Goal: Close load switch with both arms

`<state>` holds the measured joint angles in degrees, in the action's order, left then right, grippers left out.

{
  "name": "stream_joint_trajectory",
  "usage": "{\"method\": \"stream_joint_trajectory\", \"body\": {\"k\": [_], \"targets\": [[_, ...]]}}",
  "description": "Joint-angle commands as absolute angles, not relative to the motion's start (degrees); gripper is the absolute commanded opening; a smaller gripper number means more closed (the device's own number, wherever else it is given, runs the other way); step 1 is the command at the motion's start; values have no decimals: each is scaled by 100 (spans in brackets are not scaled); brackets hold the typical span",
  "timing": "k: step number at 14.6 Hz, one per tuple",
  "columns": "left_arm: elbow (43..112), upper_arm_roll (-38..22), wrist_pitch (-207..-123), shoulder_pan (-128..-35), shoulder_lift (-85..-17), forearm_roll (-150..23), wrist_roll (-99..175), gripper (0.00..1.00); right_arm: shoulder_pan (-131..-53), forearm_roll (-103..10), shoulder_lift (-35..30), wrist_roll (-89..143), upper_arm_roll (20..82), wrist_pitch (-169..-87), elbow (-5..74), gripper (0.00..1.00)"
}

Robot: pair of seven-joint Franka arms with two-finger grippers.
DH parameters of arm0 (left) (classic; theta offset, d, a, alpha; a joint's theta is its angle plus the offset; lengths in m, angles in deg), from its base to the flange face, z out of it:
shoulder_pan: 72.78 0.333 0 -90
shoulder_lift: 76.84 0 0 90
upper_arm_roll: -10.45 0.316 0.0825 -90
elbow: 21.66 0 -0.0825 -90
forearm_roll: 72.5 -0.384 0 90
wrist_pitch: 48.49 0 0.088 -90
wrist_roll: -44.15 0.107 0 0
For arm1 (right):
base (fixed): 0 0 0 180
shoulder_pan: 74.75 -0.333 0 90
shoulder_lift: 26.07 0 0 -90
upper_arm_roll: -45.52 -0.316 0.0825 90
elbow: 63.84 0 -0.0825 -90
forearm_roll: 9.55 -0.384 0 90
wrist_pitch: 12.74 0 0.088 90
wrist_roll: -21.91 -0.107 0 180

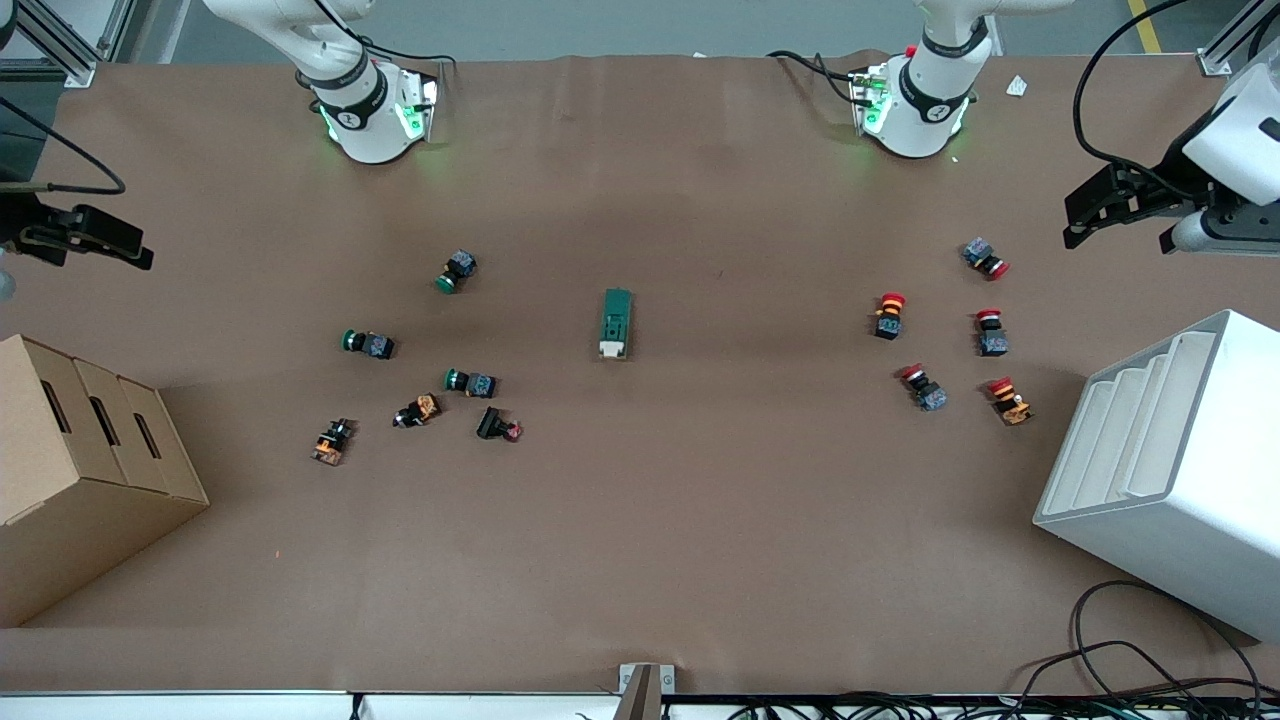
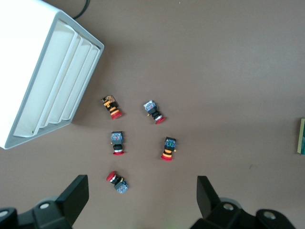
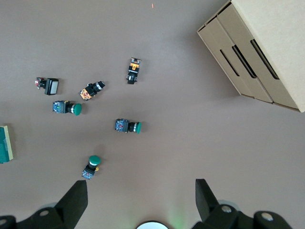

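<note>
Both pincers I see spread wide: left gripper (image 2: 142,198) over red-capped push buttons (image 2: 167,149), right gripper (image 3: 141,202) over green-capped push buttons (image 3: 127,126); the dark-green rectangular load switch (image 1: 616,323) lies untouched between.

Brown table cover (image 1: 640,520), faintly creased. Cardboard box (image 1: 70,470) at right arm's end; white slotted bin (image 1: 1190,470) at left arm's end. Black cables (image 1: 1130,660) along near edge. Grey floor (image 1: 620,25).

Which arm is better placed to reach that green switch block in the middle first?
Neither clearly. The load switch lies midway. The left gripper and right gripper both hang open at the table's ends, so both must travel.
</note>
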<state>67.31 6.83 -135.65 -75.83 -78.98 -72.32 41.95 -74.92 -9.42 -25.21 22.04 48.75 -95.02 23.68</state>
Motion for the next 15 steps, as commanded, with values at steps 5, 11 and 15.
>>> {"method": "stream_joint_trajectory", "body": {"k": [5,11,15], "targets": [[7177,667,-13656,-7612,-8282,-7206,4187,100,-7282,-806,-3265,2130,4693,-9553,2870,100],[6975,702,-13594,-7551,-8221,-7206,4213,100,-7291,-806,-3310,2121,4693,-9553,2889,100],[6948,711,-13594,-7542,-8212,-7206,4222,100,-7369,-806,-3328,2156,4693,-9536,2880,100]]}}
